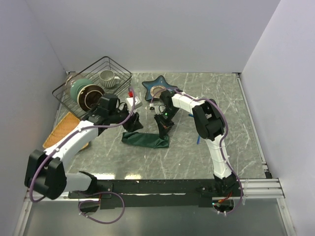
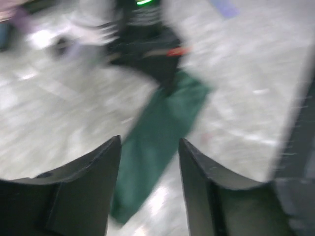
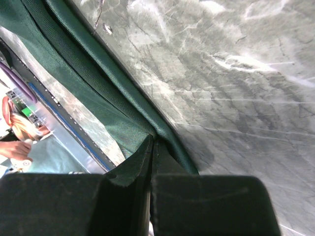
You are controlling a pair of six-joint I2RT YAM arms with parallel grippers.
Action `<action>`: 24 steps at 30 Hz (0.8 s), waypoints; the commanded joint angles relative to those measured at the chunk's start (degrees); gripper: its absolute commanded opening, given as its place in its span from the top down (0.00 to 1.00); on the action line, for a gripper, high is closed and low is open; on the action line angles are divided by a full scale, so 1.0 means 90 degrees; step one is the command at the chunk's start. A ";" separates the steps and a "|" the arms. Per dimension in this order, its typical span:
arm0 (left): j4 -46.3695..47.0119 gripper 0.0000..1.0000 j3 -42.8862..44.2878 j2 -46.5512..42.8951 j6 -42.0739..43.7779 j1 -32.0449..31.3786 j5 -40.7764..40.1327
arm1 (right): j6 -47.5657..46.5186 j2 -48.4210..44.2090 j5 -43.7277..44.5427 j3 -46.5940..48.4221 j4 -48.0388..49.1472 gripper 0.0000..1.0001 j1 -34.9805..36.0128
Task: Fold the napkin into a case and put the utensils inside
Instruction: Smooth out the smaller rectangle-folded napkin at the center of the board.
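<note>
At the centre of the overhead view lies the napkin (image 1: 146, 139) — dark green, folded into a narrow, layered strip that runs from nine to three o'clock on the marble table (image 1: 236, 128). At ten o'clock a wire basket (image 1: 93, 83) holds a ribbed mug (image 1: 108, 77), a pale green dish (image 1: 78, 89) and a dark brown bowl (image 1: 91, 96), the last two set on edge. A star-shaped blue dish (image 1: 160, 84) sits at twelve o'clock; what is in it is too small to tell. The left gripper (image 1: 132, 121) hangs by the strip's nine o'clock end, and the right gripper (image 1: 164, 129) bends down onto its three o'clock end.

From the left wrist, blurred, the fingers (image 2: 88, 187) stand apart with nothing between them. The green strip lies on the table beyond the gap, running toward one o'clock, where the right gripper's dark fingers meet it.

From the right wrist, the fingers (image 3: 123, 196) are pressed together — a fold of the cloth is pinched between them, and the rest trails toward eleven o'clock.
</note>
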 commanded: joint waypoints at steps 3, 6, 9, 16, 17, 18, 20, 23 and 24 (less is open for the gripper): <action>0.1845 0.55 -0.0514 0.1214 -0.2856 -0.0032 0.2779 | -0.0349 0.0118 0.0562 -0.0019 0.0486 1.00 0.0153; 0.3283 0.62 -0.0849 0.1731 -0.4197 -0.0022 0.2916 | -0.0388 0.0147 0.0581 0.0098 0.0466 1.00 0.0163; 0.3566 0.67 -0.0830 0.2249 -0.4521 -0.0013 0.2848 | -0.0427 0.0167 0.0581 0.0167 0.0437 1.00 0.0153; 0.3637 0.77 -0.0616 0.3588 -0.4824 0.0329 0.2634 | -0.0437 0.0147 0.0484 0.0109 0.0476 1.00 0.0153; 0.3569 0.79 -0.0538 0.3715 -0.4805 0.0368 0.2604 | -0.0427 0.0118 0.0464 0.0099 0.0486 1.00 0.0153; 0.3549 0.80 -0.0498 0.3977 -0.4775 0.0388 0.2681 | -0.0427 0.0108 0.0445 0.0108 0.0476 1.00 0.0144; 0.3266 0.83 -0.0420 0.4271 -0.4590 0.0466 0.2634 | -0.0398 0.0050 0.0377 0.0167 0.0389 1.00 0.0144; 0.3245 0.85 -0.0459 0.4545 -0.4638 0.0602 0.2634 | -0.0311 -0.0136 0.0230 0.0342 0.0204 0.96 0.0027; 0.3236 0.86 -0.0459 0.4585 -0.4600 0.0661 0.2595 | -0.0271 -0.0262 0.0162 0.0478 0.0125 0.86 -0.0022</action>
